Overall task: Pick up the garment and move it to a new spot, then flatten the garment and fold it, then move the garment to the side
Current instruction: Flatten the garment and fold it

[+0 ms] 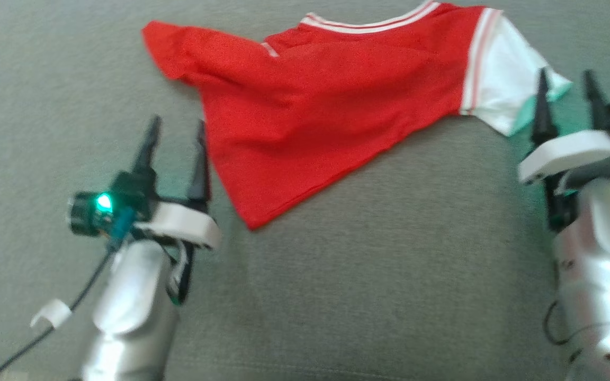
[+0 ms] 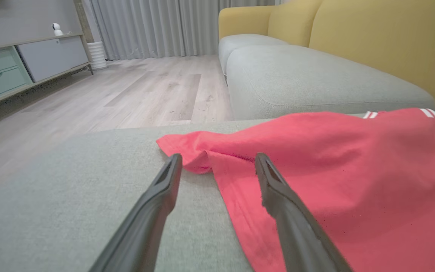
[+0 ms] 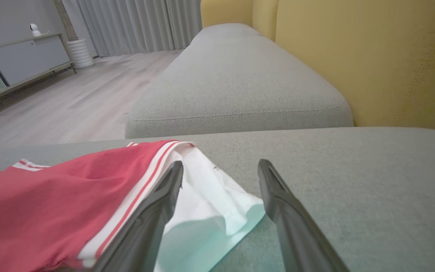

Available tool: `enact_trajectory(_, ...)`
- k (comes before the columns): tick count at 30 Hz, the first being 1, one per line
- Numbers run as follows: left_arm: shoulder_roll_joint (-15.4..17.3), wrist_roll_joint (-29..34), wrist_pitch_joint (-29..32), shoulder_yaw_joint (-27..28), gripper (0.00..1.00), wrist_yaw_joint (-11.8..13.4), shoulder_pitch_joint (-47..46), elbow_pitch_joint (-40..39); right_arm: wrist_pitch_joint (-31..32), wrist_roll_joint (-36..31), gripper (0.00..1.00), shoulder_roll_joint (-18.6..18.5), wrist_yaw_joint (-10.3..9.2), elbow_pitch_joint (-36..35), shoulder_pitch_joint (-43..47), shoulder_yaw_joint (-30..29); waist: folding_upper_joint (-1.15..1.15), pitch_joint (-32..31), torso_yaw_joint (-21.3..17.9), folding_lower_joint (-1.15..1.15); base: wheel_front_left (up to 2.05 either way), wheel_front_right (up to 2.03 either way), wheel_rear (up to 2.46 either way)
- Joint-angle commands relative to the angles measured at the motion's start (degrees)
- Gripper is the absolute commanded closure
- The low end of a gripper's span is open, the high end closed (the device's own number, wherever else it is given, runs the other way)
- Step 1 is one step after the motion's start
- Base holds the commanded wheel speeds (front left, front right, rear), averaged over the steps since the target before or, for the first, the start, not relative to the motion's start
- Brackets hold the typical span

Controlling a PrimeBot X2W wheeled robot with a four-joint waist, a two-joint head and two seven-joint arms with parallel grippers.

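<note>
Lying rumpled on the grey cushion (image 1: 389, 275): the red garment (image 1: 326, 106), spread across the head view from eleven o'clock round to two, with the red sleeve (image 1: 178, 47) bunched at eleven, the white sleeve (image 1: 501, 90) curled at two and the lower hem corner (image 1: 254, 222) pointing toward seven. At eight o'clock, just beside the hem edge: the left gripper (image 1: 177, 123), fingers wide apart and holding nothing, one finger over the red cloth in its wrist view, contact impossible to judge. At three o'clock: the right gripper (image 1: 566, 74), likewise fully spread and empty, straddling the tip of the white sleeve. Most likely the flattening stage, with folding not yet begun. To do it well, pinch single layers only, at the outermost edges: left on the hem corner or red sleeve end, right on the white cuff. Draw apart toward nine and three with even, low tension, sliding the cloth along the cushion rather than lifting it. Work out the diagonal crease through the body before any fold. Avoid catching the cushion fabric underneath.
</note>
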Motion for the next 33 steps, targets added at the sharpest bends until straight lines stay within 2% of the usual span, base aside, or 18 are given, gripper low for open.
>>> enact_trajectory(1,0.49,0.51,-0.29,0.9,0.0,-0.45,0.41,-2.76,-0.15,-2.16,0.0,-0.94,-0.05,0.21,-2.78,-0.47,0.0,0.76,2.46,0.0,0.0,0.0,0.0)
enact_trajectory(6,-1.03,0.91,-0.29,-2.07,0.0,-1.44,4.45,-5.23,0.44,-9.14,0.0,-4.45,-0.05,5.49,-6.67,-7.59,0.0,1.76,5.19,0.0,0.0,0.0,0.0)
enact_trajectory(10,-1.27,0.36,-0.29,-3.28,0.0,-1.37,5.96,-6.04,1.67,-13.15,0.0,-6.11,-0.05,8.1,-7.68,-10.93,0.0,2.35,6.19,0.0,0.0,0.0,0.0)
enact_trajectory(17,-1.35,-1.73,-0.29,-5.23,0.0,-0.2,7.74,-7.19,2.17,-19.24,0.0,-5.85,-0.05,12.32,-7.84,-15.7,0.0,2.9,6.22,0.0,0.0,0.0,0.0)
enact_trajectory(18,-1.35,-1.83,-0.29,-5.2,0.0,-0.01,7.9,-7.31,2.0,-19.78,0.08,-5.63,-0.05,12.67,-7.8,-16.18,0.0,2.84,6.01,0.0,0.0,0.0,0.0)
enact_trajectory(19,-1.35,-1.88,-0.29,-5.13,0.0,0.14,8.05,-7.47,1.79,-20.21,0.36,-5.42,-0.05,12.91,-7.81,-16.76,0.0,2.81,5.77,0.0,0.0,0.0,0.0)
enact_trajectory(20,-1.35,-1.94,-0.29,-5.07,0.0,0.25,8.18,-7.7,1.5,-20.55,0.78,-5.24,-0.05,13.07,-7.89,-17.26,0.0,2.76,5.52,0.0,0.0,0.0,0.0)
enact_trajectory(21,-1.36,-1.87,-0.29,-5.04,0.0,0.28,8.31,-7.95,1.17,-20.64,1.0,-4.97,-0.05,13.15,-7.97,-17.9,0.0,2.65,5.23,0.0,0.0,0.0,0.0)
enact_trajectory(25,-1.36,-1.58,-0.29,-4.48,0.0,0.37,9.38,-8.32,0.03,-19.0,1.0,-2.51,-0.05,13.47,-7.73,-19.99,0.0,1.13,3.21,0.0,0.0,0.0,0.0)
enact_trajectory(26,-1.36,-1.43,-0.29,-4.12,0.0,0.32,10.12,-8.23,-0.09,-16.68,1.0,-1.25,-0.05,12.86,-7.18,-20.34,0.0,0.08,2.14,0.0,0.0,0.0,0.0)
enact_trajectory(33,-1.36,-0.6,-0.29,-2.11,0.0,-0.13,12.49,-7.54,-0.13,-10.26,1.0,0.73,-0.05,8.36,-2.59,-13.7,0.0,-2.12,-1.05,0.0,0.0,0.0,0.0)
